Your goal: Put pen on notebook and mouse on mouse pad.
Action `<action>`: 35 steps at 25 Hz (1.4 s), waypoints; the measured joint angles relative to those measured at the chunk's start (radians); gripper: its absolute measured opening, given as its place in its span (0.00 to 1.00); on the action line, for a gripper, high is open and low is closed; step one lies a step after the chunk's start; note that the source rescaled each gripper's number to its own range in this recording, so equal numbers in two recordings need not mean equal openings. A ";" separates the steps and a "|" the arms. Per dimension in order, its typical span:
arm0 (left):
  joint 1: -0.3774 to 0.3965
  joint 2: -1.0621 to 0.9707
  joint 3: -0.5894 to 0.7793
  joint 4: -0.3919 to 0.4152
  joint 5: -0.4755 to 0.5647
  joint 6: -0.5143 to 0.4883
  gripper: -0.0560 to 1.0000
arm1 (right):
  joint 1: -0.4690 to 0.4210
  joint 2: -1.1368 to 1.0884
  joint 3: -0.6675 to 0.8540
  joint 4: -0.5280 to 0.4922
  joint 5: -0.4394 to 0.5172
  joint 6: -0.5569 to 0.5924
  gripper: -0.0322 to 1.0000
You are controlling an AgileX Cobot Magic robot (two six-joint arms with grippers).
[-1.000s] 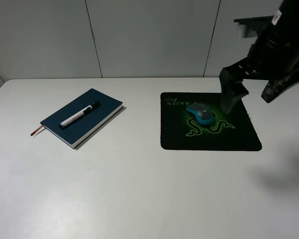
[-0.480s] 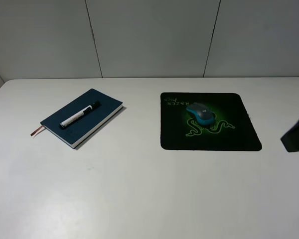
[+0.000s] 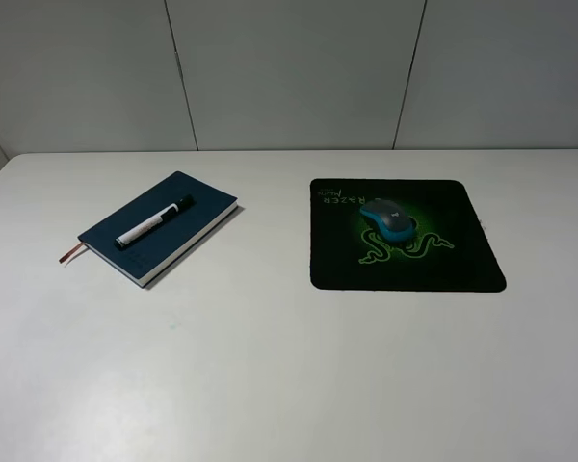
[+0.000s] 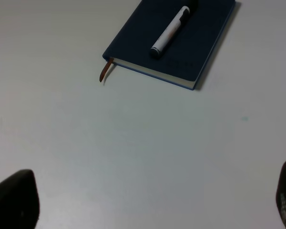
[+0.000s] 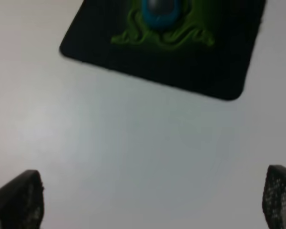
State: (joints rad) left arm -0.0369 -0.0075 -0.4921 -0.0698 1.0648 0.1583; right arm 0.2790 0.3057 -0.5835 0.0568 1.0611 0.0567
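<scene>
The white pen point(image 3: 152, 222) point(image 4: 170, 31) with black ends lies diagonally on the navy notebook point(image 3: 164, 231) point(image 4: 200, 43) at the table's left. On the right, the grey and teal mouse point(image 3: 387, 218) point(image 5: 159, 12) rests on the black mouse pad point(image 3: 462, 260) point(image 5: 195, 71), over its green emblem. Neither arm shows in the exterior high view. My left gripper point(image 4: 152, 200) is open and empty, back from the notebook over bare table. My right gripper point(image 5: 152, 200) is likewise open and empty, back from the pad's near edge.
A reddish ribbon bookmark point(image 3: 71, 254) point(image 4: 105, 70) sticks out of the notebook's near-left corner. The white table point(image 3: 289, 366) stretches bare in front of both objects, with a grey panelled wall point(image 3: 289, 67) behind.
The right arm, which stood over the pad's right side beside the mouse, has pulled away to the right and left the exterior high view. Mouse, pen and notebook have not moved.
</scene>
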 joint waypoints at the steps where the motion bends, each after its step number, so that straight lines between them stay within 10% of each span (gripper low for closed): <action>1: 0.000 0.000 0.000 0.000 0.000 0.000 1.00 | -0.032 -0.024 0.016 0.001 -0.004 -0.012 1.00; 13: 0.000 0.000 0.000 0.000 0.000 0.000 1.00 | -0.287 -0.253 0.091 0.004 -0.029 -0.087 1.00; 35: 0.000 0.000 0.000 0.000 0.000 0.000 1.00 | -0.297 -0.310 0.094 -0.057 -0.029 -0.015 1.00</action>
State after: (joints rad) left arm -0.0369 -0.0075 -0.4921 -0.0698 1.0648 0.1583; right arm -0.0180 -0.0045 -0.4892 0.0000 1.0318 0.0414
